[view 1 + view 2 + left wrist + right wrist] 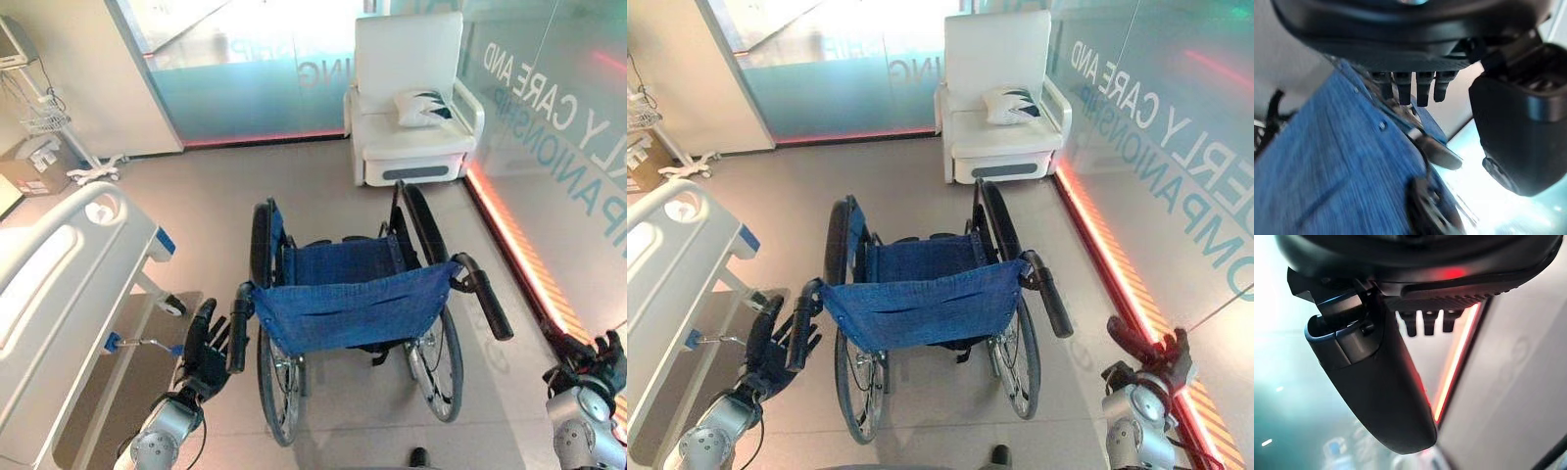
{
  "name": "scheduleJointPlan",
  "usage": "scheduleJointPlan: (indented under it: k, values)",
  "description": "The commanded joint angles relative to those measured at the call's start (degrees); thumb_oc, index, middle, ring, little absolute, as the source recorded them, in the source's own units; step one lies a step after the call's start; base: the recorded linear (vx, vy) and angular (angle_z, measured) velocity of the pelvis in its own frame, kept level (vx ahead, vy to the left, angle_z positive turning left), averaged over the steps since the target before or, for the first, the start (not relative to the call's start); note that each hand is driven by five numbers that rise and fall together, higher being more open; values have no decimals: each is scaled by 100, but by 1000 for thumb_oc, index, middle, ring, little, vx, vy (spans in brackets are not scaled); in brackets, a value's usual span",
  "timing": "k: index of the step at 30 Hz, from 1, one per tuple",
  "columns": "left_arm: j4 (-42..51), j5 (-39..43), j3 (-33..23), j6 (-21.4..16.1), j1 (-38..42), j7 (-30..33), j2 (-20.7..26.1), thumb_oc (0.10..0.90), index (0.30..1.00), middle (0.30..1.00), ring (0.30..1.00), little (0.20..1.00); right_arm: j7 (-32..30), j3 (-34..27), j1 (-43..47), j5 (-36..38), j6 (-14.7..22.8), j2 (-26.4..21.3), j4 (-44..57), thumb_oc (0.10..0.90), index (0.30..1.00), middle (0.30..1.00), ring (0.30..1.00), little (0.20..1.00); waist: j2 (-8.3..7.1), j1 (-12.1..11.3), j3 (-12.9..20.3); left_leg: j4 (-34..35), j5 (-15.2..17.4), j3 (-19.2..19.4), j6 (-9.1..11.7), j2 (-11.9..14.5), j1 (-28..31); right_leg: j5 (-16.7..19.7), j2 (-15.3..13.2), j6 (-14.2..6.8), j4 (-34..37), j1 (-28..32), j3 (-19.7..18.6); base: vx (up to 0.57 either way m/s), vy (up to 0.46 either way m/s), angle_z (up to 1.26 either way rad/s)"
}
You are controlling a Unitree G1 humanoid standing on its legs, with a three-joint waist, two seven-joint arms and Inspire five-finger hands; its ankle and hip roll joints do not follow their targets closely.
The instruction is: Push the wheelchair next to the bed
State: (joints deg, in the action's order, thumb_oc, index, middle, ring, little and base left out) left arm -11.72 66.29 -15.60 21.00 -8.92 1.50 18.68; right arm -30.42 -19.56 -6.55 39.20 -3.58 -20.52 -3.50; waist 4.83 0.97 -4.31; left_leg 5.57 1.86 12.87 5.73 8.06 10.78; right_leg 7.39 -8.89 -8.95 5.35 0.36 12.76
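wheelchair (pixel 353 313) sits between bed (pixel 59 294) and armchair (pixel 411 98); left hand (pixel 204 348) released beside its handle.

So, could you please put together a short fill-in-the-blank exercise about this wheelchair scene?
1. The wheelchair has a seat and backrest of ____ cloth.
2. The left hand is beside the wheelchair's ____ push handle.
3. The bed stands on the robot's ____ side.
4. On the white armchair behind the wheelchair lies a ____.

Missing words: blue; left; left; cushion

The right hand is apart from the wheelchair.
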Motion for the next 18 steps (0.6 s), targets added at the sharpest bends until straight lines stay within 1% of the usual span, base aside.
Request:
scheduleJointPlan:
  k: [1,2,3,4,5,6,7,8,9,12,15,17,18]
  values:
    - [563,512,-438,-165,498,-180,529,800,900,900,900,900,932,-87,612,449,392,-288,798,800,900,900,900,900,-224,68,131,-104,-140,52,-208,-191,-322,-666,-57,170,-281,410,88,0,0,0]
    - [664,445,-446,-82,466,-289,544,800,900,900,900,900,1284,-68,598,587,331,-269,931,800,900,900,900,900,-234,72,132,-105,-146,73,-202,-182,-328,-664,-63,165,-287,403,102,0,0,0]
    - [718,398,-455,-21,447,-322,557,800,900,900,900,900,1393,-78,581,644,316,-280,975,800,900,900,900,900,-241,74,133,-107,-150,85,-199,-178,-329,-664,-66,165,-290,402,111,0,0,0]
    - [883,240,-480,128,373,-417,630,800,900,900,900,900,1736,-127,523,855,267,-310,1124,800,900,900,900,900,-254,80,131,-109,-156,113,-193,-170,-333,-663,-67,159,-297,395,128,0,0,0]
    - [915,207,-490,174,351,-450,649,800,900,900,900,900,1845,-146,508,911,235,-314,1151,800,900,900,900,900,-256,79,131,-109,-158,116,-192,-169,-337,-662,-67,157,-299,391,132,0,0,0]
    - [992,161,-526,283,299,-504,697,800,900,900,900,900,2111,-187,469,1018,151,-333,1235,800,900,900,900,900,-262,79,130,-110,-161,127,-190,-169,-346,-662,-65,154,-300,384,143,0,0,0]
    - [1095,67,-587,439,208,-580,788,800,900,900,900,900,2644,-246,400,1220,-22,-400,1367,800,900,900,900,900,-272,83,124,-113,-171,149,-185,-166,-361,-660,-63,151,-309,366,159,0,0,0]
    - [1112,35,-609,472,178,-595,813,800,900,900,900,900,2782,-259,380,1285,-75,-426,1415,800,900,900,900,900,-275,82,124,-115,-173,152,-183,-167,-367,-662,-60,151,-312,361,160,0,0,0]
    - [1190,-69,-683,558,93,-658,921,800,900,900,900,900,3189,-300,320,1492,-302,-542,1599,800,900,900,900,900,-289,78,117,-121,-179,160,-183,-169,-381,-661,-54,149,-323,343,169,0,0,0]
    - [1295,-10,-826,631,-9,-710,1092,800,900,900,900,900,3563,-386,262,1762,-325,-752,1844,800,900,900,900,900,-313,75,101,-133,-192,187,-180,-160,-399,-666,-51,144,-348,320,188,0,0,0]
    - [1390,50,-901,646,-79,-734,1164,800,900,900,900,900,3901,-441,223,1851,-330,-853,2034,800,900,900,900,900,-332,72,96,-137,-194,200,-175,-159,-416,-668,-42,136,-359,304,196,0,0,0]
    - [1511,85,-937,674,-148,-719,1212,800,900,900,900,900,4095,-469,138,1481,-480,-986,2212,800,900,900,900,900,-355,66,94,-149,-195,208,-172,-163,-436,-670,-38,131,-369,291,206,0,0,0]
    - [1526,95,-951,677,-162,-716,1232,800,900,900,900,900,4122,-486,113,1437,-500,-1052,2242,800,900,900,900,900,-363,69,93,-151,-196,212,-172,-162,-437,-668,-37,131,-368,291,209,0,0,0]
